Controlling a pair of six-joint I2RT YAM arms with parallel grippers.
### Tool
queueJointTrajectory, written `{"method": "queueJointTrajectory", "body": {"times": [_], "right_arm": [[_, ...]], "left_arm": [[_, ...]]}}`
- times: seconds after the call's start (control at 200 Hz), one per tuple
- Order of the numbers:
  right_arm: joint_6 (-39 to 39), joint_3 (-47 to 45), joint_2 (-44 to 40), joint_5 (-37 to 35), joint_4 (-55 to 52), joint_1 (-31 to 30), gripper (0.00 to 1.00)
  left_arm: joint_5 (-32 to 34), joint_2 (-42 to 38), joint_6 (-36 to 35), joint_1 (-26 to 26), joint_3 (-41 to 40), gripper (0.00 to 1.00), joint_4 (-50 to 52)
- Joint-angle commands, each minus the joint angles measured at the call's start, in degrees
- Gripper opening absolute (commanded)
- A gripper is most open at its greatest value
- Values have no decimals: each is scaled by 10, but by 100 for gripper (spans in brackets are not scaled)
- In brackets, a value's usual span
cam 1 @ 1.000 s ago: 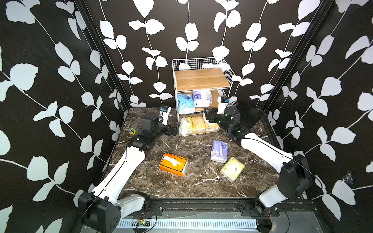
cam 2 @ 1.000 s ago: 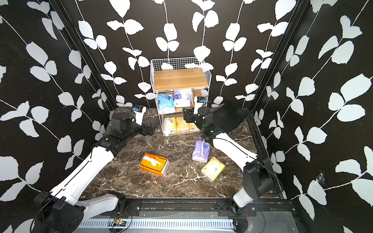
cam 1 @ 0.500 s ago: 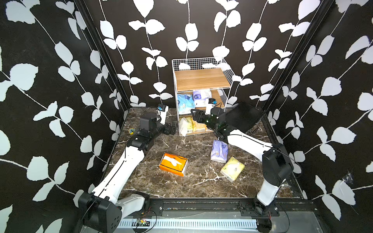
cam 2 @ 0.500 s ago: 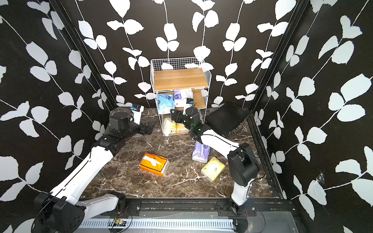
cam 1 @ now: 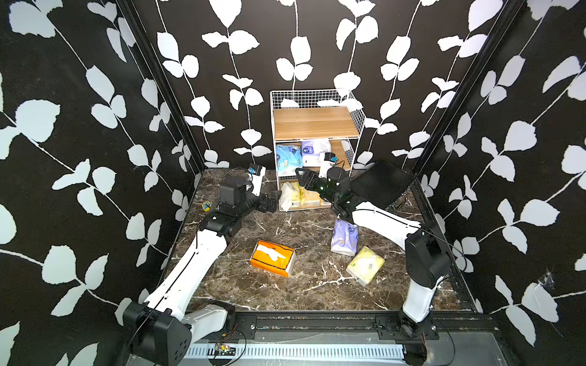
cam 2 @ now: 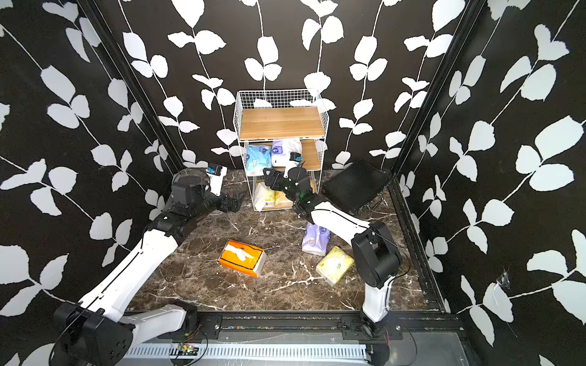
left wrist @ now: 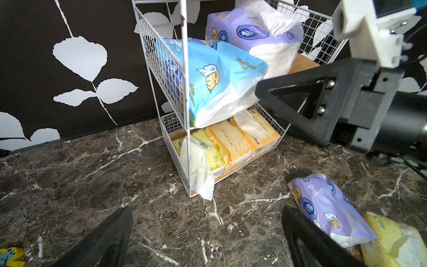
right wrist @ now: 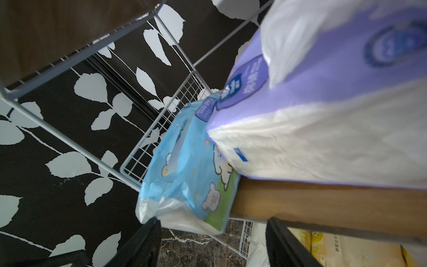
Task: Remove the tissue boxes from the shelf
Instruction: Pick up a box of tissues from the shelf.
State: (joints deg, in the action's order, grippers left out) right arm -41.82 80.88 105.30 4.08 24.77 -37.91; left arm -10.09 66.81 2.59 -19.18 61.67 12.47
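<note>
— Where is the light blue pack [left wrist: 215,76]?
— On the middle tier of the shelf [cam 1: 315,123], one end overhanging, just ahead of the right gripper [right wrist: 212,223]. That gripper's jaws stand apart, clamping nothing.
— And the left gripper [left wrist: 208,210]?
— Spread wide and empty, high over the table [left wrist: 69,185]. The yellow packs [left wrist: 215,154] on the bottom tier are ahead of it.

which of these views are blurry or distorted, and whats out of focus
Right wrist view: the lavender pack nearest the lens is blurred, the light blue pack beside it sharper. Left wrist view: sharp across the shelf and marble tabletop. Both top views: in focus, but wide-angle, so the wall rails splay outward.
</note>
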Motion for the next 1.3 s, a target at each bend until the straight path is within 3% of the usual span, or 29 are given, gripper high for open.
{"method": "queueJointTrajectory", "body": {"times": [0.0, 0.47, 0.765, 0.925, 1.06, 1.21, 1.295], "right_arm": [[0, 10, -19, -6, 51, -10, 72], [12, 56, 14, -39, 6, -11, 72], [40, 98, 48, -54, -26, -27, 66], [54, 90, 41, -74, -27, -28, 43], [70, 84, 27, -70, -30, -29, 15], [85, 82, 5, -45, -44, -28, 0], [92, 77, -10, -33, -58, -28, 0]], "left_arm": [[-7, -7, 0, 0, 5, 99, -13], [-12, -8, 0, 0, 5, 99, -13], [-12, -9, -4, -1, 4, 99, -14], [-12, -8, -5, -2, 4, 99, -12], [-7, -8, -7, -2, 4, 99, -11], [18, -14, -7, -2, 12, 99, 1], [47, -29, -3, 0, 13, 99, 3]]}}
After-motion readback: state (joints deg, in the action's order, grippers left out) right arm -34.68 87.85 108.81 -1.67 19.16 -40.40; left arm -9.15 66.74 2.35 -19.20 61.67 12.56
